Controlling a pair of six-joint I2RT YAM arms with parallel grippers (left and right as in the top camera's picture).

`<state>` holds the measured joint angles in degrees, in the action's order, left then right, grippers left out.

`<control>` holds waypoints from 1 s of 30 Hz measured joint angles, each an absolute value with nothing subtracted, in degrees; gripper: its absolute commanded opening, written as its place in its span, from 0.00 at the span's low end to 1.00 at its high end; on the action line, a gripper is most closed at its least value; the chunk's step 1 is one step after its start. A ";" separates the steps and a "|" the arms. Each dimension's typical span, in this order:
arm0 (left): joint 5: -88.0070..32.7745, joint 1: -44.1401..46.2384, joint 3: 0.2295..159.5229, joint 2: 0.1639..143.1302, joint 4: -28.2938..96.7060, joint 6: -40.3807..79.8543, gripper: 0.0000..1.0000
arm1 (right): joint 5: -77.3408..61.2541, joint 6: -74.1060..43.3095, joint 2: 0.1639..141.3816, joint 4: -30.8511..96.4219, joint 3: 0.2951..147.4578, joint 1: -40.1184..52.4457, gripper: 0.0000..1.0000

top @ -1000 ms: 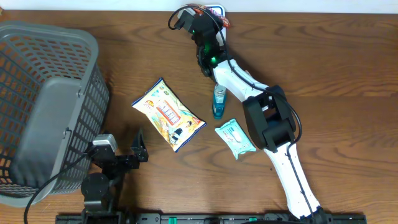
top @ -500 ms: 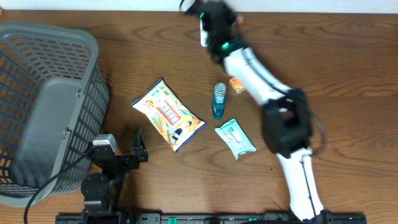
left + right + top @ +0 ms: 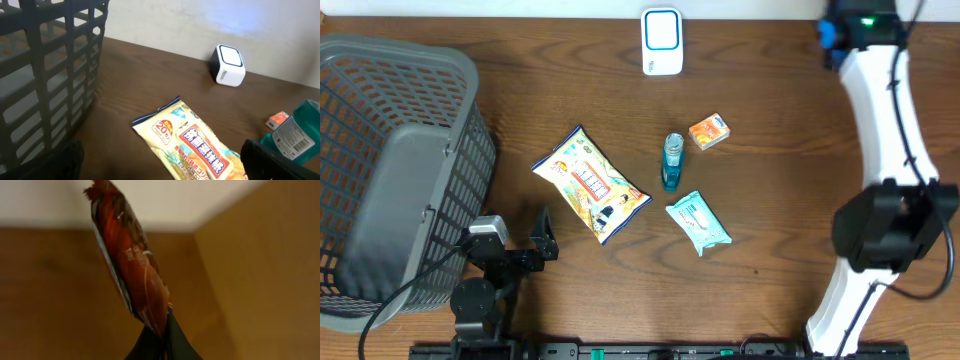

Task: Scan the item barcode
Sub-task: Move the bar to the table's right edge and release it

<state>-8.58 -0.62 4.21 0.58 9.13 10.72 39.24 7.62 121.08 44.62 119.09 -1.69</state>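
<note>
The right tool is clenched on the lower edge of a red-brown packet, held above the worktop at the 1 o'clock corner by the pale back wall; the white scanner stands at 12 o'clock on the far edge, well apart, with bare wood between; the left tool rests at 7 o'clock, released and empty; a grey basket fills 9 o'clock; a snack bag, bottle, orange box and wipes pack cluster at centre.
</note>
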 measured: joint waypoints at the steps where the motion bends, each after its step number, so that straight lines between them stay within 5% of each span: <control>1: -8.58 -0.62 4.21 0.58 9.13 10.72 1.00 | 39.24 5.30 122.74 46.02 118.85 -4.10 0.01; 10: -8.60 -0.62 4.21 0.58 9.13 10.72 1.00 | 39.24 -2.07 133.10 47.46 117.69 -22.41 0.02; 12: -8.58 -0.62 4.21 0.58 9.13 10.72 1.00 | 39.22 -1.96 133.58 46.59 117.67 -24.36 0.09; 20: -8.58 -0.62 4.21 0.58 9.13 10.72 1.00 | 37.45 -1.41 135.59 45.54 117.67 -32.12 0.09; 27: -8.58 -0.62 4.21 0.58 9.13 10.72 1.00 | 32.18 -1.56 135.63 47.57 117.67 -39.66 0.40; 30: -8.58 -0.62 4.21 0.58 9.13 10.72 1.00 | 27.66 -2.13 135.59 48.07 117.67 -40.95 0.44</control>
